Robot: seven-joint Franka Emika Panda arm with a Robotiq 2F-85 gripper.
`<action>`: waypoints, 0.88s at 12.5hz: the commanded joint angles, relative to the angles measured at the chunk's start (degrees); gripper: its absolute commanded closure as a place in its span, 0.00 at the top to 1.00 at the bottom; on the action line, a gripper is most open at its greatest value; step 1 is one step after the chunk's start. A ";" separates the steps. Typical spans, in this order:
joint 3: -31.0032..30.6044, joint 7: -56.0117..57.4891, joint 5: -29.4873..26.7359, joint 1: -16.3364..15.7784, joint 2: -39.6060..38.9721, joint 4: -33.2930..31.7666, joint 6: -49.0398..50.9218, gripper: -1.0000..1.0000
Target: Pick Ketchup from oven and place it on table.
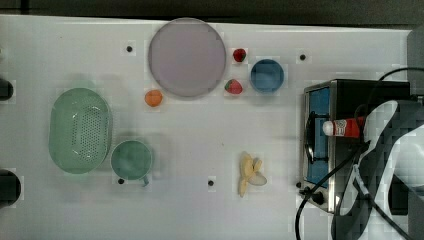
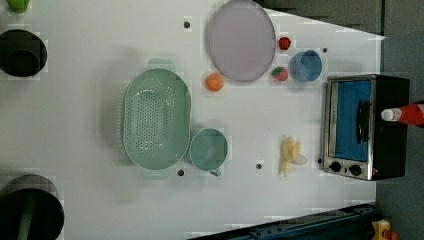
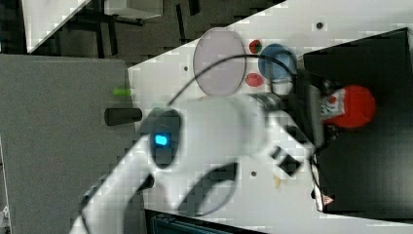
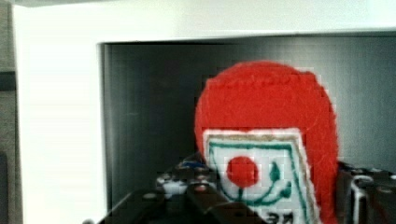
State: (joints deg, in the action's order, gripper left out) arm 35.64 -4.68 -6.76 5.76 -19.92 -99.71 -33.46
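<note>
Fingers clamped on red felt toy ketchup bottle point(image 4: 266, 140) atop black toaster oven point(image 1: 370, 90); lift straight, keep level, clear oven edge.

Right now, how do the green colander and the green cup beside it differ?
The colander is a large perforated oval with end tabs; the cup is a small, solid-walled round. The colander is a paler mint, the cup a deeper teal-green. The cup has a small side handle. Both sit open side up on the table, close together.
</note>
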 commanded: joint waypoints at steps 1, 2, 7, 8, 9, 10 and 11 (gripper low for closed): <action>-0.85 1.08 0.63 -4.48 7.97 7.76 9.42 0.64; -1.10 1.08 1.53 -5.48 8.84 9.92 14.81 0.64; -9.02 1.08 4.91 -10.93 12.29 14.35 29.67 0.64; -11.69 1.08 4.91 -11.81 12.43 14.28 30.82 0.64; -14.44 1.08 4.91 -12.53 12.35 14.02 31.54 0.64; -17.16 1.08 4.91 -13.10 12.28 13.31 31.65 0.64; -19.65 1.08 4.92 -13.57 12.29 12.22 31.64 0.64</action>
State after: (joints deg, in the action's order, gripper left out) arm 19.84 -4.18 -1.32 -4.32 -4.96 -86.06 -2.84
